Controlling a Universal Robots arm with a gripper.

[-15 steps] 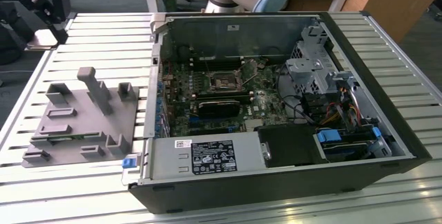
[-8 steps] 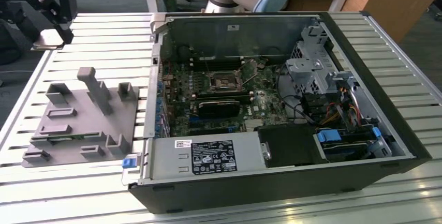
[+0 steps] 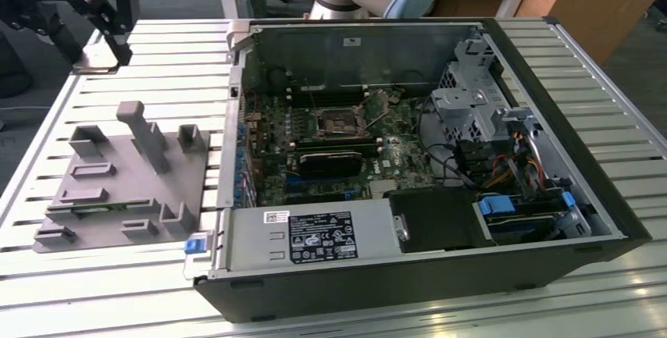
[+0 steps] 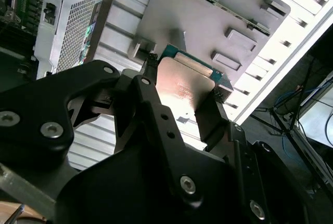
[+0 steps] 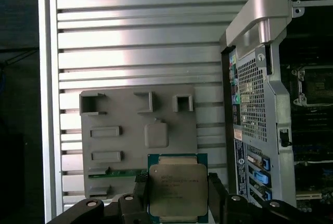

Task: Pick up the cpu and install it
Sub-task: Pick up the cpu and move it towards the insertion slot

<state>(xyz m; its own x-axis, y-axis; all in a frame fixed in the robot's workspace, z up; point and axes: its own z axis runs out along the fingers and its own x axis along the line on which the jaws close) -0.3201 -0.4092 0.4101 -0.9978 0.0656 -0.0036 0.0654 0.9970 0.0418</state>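
Step in hand: transfer. The pick is done and the install is not yet begun.

The gripper (image 3: 97, 51) is hovering in the upper left of the exterior view, over that corner of the table (image 3: 146, 291) and well apart from the case (image 3: 417, 275). In both wrist views we are seeing the cpu (image 5: 178, 188) clamped between the two black fingers (image 5: 216, 197), one on each opposite edge. Its metal lid is facing the first wrist camera, with the green rim showing around it. The chip is touching nothing but the fingers. The grey fixture (image 3: 115, 197) is lying on the slats at the left middle of the exterior view, and the chip is hanging clear of it.

The case is lying open on its side across the centre and right of the exterior view. We are reading the square socket (image 3: 339, 122) on the board, upper centre of the case, as the target. We cannot tell whether its retaining frame is raised.

Judgement: the next move is calling for a long traverse toward the exterior view's right and over the case wall. After that it needs a level descent with the chip's corners matched to the socket. Risks we are noting:
- clipping the case rim
- the chip tilting in a two-sided grip
- wrong orientation at seating
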